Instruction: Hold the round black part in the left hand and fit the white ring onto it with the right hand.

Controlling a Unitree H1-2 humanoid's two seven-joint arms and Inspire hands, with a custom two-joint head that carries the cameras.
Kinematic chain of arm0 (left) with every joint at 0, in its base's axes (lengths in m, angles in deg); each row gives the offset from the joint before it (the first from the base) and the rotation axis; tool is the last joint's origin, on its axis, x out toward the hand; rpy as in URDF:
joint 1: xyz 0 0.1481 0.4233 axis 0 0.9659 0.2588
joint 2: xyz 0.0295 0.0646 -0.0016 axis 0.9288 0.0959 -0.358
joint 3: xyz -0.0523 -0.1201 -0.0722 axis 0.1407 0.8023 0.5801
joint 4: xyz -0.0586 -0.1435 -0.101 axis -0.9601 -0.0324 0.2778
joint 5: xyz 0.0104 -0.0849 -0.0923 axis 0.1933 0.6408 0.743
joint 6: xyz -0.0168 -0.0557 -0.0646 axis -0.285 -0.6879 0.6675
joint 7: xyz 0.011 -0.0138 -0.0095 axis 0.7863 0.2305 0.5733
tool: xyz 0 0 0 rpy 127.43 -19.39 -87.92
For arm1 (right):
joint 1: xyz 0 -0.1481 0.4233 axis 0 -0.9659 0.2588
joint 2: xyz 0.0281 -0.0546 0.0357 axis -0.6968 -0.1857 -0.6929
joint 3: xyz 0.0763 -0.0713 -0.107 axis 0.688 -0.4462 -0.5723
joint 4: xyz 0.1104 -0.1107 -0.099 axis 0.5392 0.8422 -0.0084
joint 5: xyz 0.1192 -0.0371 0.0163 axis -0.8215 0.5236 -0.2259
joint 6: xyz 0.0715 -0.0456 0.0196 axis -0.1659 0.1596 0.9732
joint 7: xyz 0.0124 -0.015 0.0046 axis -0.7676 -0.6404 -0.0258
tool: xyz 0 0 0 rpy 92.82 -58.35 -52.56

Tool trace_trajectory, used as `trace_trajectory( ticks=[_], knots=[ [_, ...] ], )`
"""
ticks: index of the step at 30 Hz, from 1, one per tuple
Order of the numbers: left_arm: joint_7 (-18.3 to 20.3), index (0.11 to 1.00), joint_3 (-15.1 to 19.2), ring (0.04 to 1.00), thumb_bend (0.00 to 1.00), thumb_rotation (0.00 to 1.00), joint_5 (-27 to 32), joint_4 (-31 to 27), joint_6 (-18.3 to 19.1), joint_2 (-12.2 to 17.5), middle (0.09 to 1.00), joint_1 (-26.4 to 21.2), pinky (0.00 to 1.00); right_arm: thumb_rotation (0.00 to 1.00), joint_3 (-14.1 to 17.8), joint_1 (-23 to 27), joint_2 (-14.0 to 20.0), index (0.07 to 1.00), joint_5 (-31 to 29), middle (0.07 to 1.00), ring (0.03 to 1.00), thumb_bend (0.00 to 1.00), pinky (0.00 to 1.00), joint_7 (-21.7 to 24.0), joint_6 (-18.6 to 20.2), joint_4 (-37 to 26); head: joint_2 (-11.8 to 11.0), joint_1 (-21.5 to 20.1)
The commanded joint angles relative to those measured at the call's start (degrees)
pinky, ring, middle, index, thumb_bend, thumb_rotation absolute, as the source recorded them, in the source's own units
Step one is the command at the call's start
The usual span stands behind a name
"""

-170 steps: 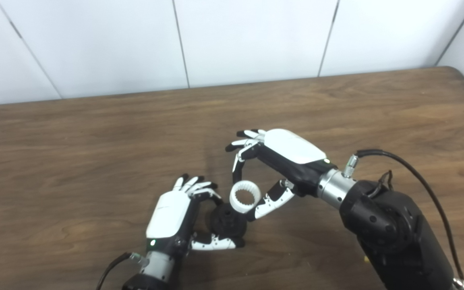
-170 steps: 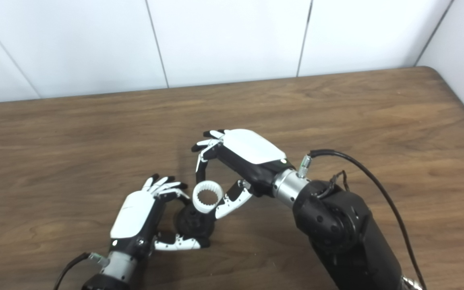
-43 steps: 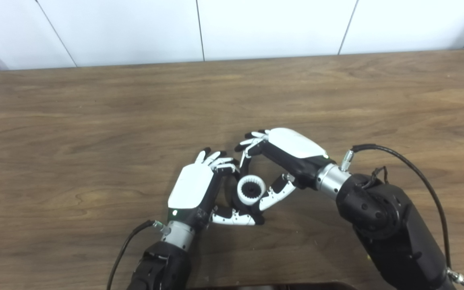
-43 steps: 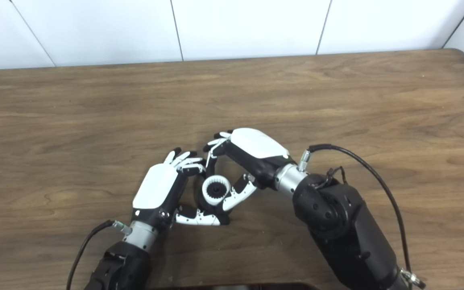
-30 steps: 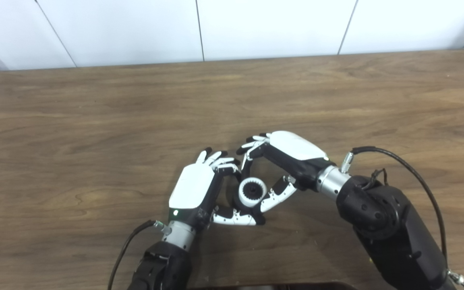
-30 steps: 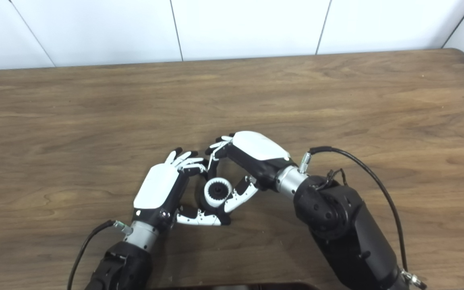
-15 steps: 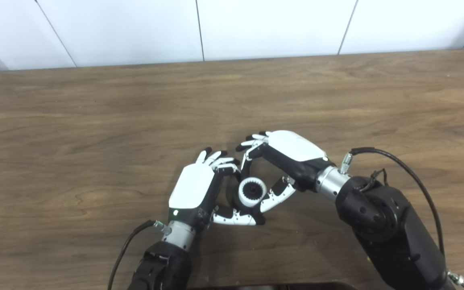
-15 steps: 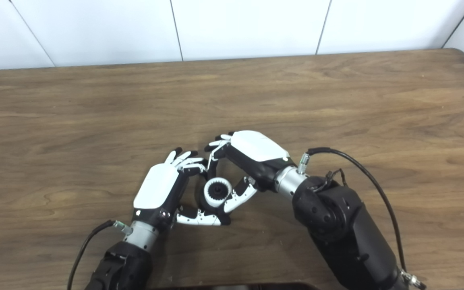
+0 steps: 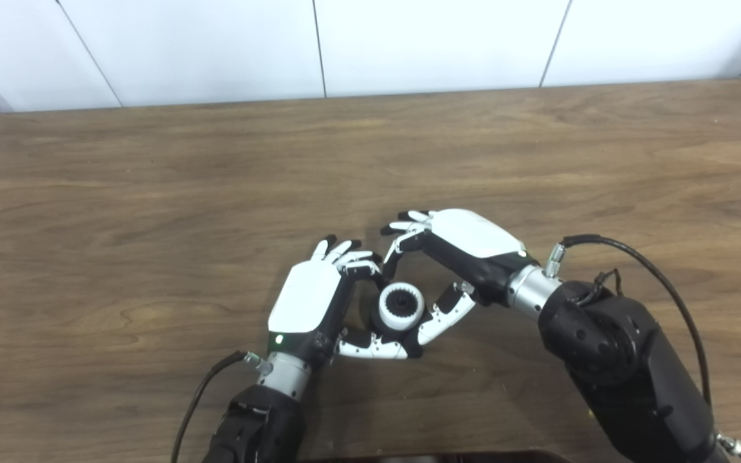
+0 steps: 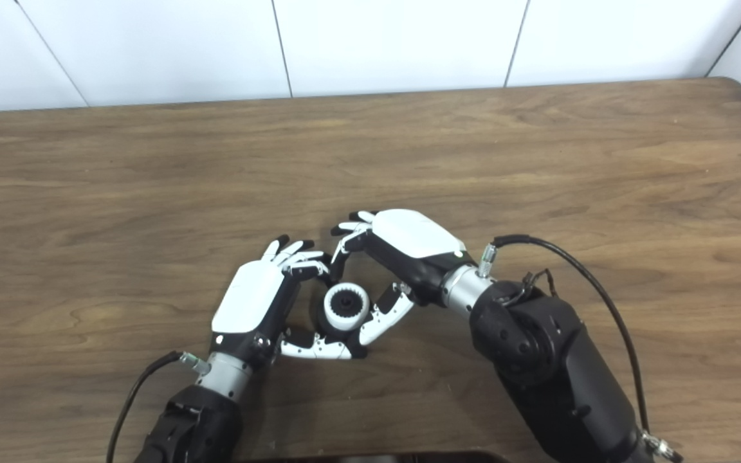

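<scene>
Two robot hands meet just below the middle of the frame over a brown wooden surface. The left hand curls around the round black part, thumb beneath and fingers above; most of that part is hidden behind the white ring, and only its dark hub shows through the ring's opening. The ring sits over the black part, though how far it is seated cannot be made out. The right hand arches over from the right, its thumb lying just beside the ring's lower right edge and one fingertip near the upper rim; whether either is actually touching the ring is too fine to tell, so its grip cannot be judged. The left palm faces away from the camera. A black cable loops off the right forearm, and both arms are cut off by the bottom edge.
</scene>
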Motion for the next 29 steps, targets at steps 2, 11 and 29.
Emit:
trace_trajectory(
  ticks=[2,11,29],
  knots=[
    [-1.2,0.486,0.0,0.909,0.52,0.05,-0.8,-1.8,-0.3,-0.2,0.792,-0.9,1.00,0.22,0.8,1.0,0.1,0.594,0.0,0.904,0.983,0.99,1.00,-0.2,-0.6,-2.1,0.0,0.1],
    [-1.1,0.486,0.1,0.908,0.52,0.06,-0.9,-1.9,-0.2,-0.1,0.792,-0.9,1.00,0.22,2.3,0.5,0.8,0.583,-0.9,0.891,0.977,0.98,1.00,-1.4,-1.4,-2.5,0.1,0.0],
    [-0.3,0.489,0.7,0.901,0.52,0.06,-0.5,-2.1,0.1,0.4,0.794,-0.7,1.00,0.25,10.1,0.3,3.4,0.636,-4.4,0.905,0.992,0.97,1.00,-1.6,0.7,-4.2,-0.3,-0.7]
  ],
)
